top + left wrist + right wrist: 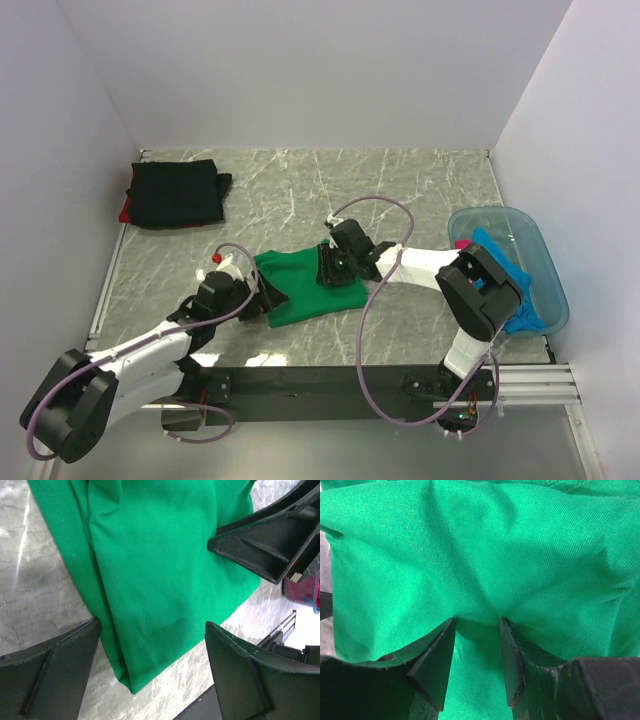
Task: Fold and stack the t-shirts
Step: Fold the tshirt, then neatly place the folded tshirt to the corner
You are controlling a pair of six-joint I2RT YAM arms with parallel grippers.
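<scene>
A bright green t-shirt lies folded on the marble table, in the middle near the front. My left gripper hovers open over its near left corner; in the left wrist view its wide jaws frame the folded green edge without touching it. My right gripper rests on the shirt's right part. The right wrist view shows its fingertips pressed down into the green cloth, jaws apart with flat cloth in the gap. A folded black t-shirt lies at the back left on a red one.
A translucent blue tub stands at the right edge, holding a blue t-shirt and a bit of pink cloth. White walls close in the table on three sides. The arms' black base rail runs along the front.
</scene>
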